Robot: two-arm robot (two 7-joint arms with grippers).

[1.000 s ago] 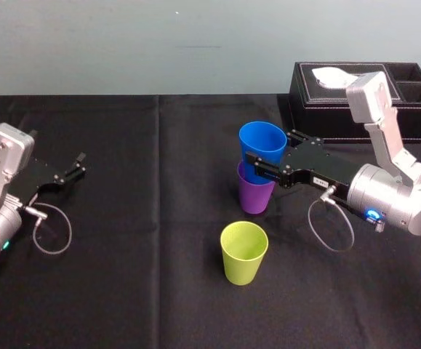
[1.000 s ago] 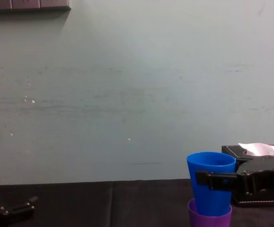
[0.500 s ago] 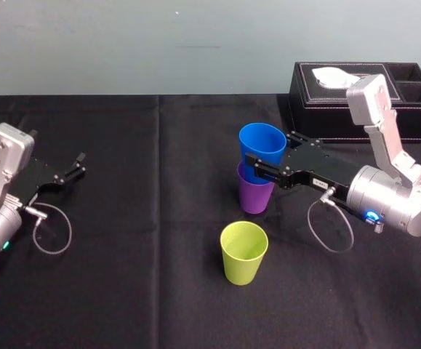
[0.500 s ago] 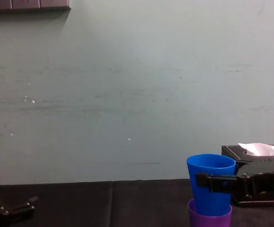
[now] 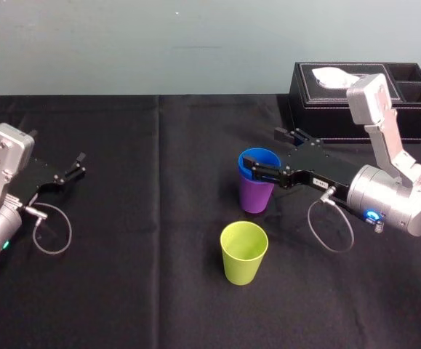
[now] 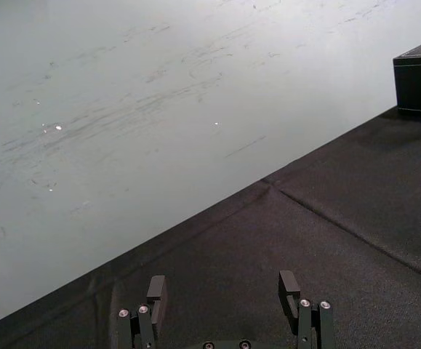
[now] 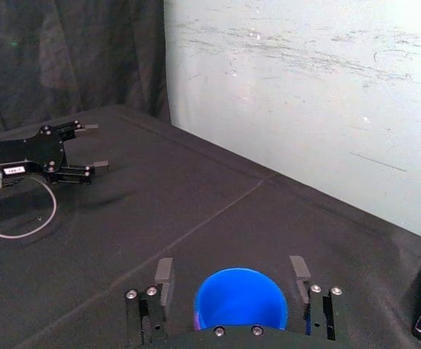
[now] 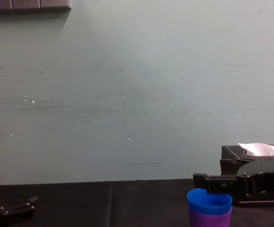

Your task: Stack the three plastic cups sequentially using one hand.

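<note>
Two cups nested at centre of head view: blue cup [image 5: 259, 160] sits upright, deep inside purple cup [image 5: 256, 196], just blue rim band showing above. Yellow-green cup [image 5: 243, 253] stands alone lower in frame, near stack but apart. Right gripper [image 5: 262, 153] reaches in from right, fingers spread, one each side of blue rim, gaps visible in right wrist view. Left gripper [image 5: 82, 163] parked at left edge over black cloth [image 5: 145, 276], fingers spread. Tissue box [image 5: 319, 109] upper right, beyond right gripper.

Three cups – blue cup [image 5: 260, 161], purple cup [image 5: 254, 196], yellow-green cup [image 5: 243, 253] – two hands [image 5: 262, 153] [image 5: 81, 164], one tissue box [image 5: 363, 102].
</note>
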